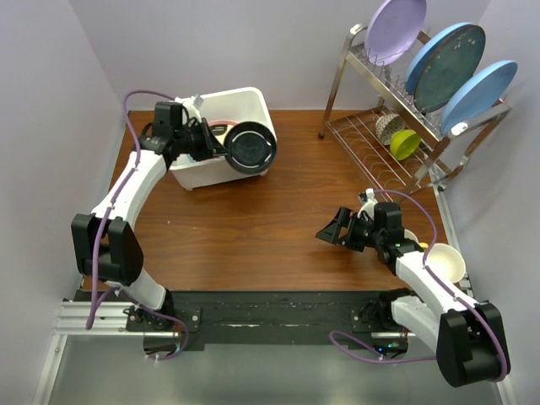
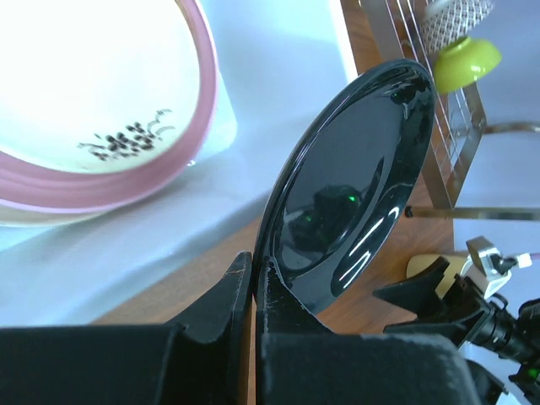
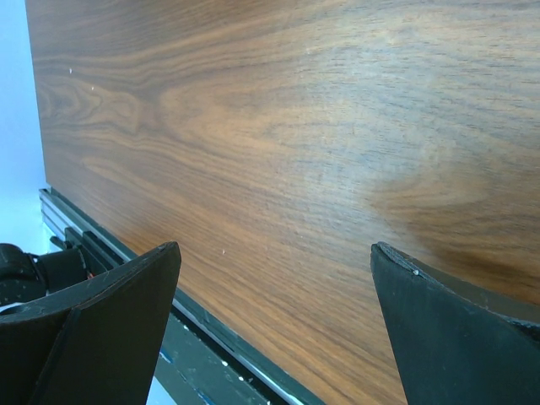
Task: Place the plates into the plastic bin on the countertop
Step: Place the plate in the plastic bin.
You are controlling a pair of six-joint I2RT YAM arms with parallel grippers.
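Plate (image 1: 251, 148): glossy blk, round, thin-rimmed.

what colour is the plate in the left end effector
The plate is glossy black, clearest in the left wrist view.

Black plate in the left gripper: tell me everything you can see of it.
The black plate is round and glossy, with a shallow well and raised rim; it looks like glazed ceramic or plastic. The left gripper is shut on its rim, holding it tilted. It hangs at the right end of the white plastic bin; contact with the bin can't be told.
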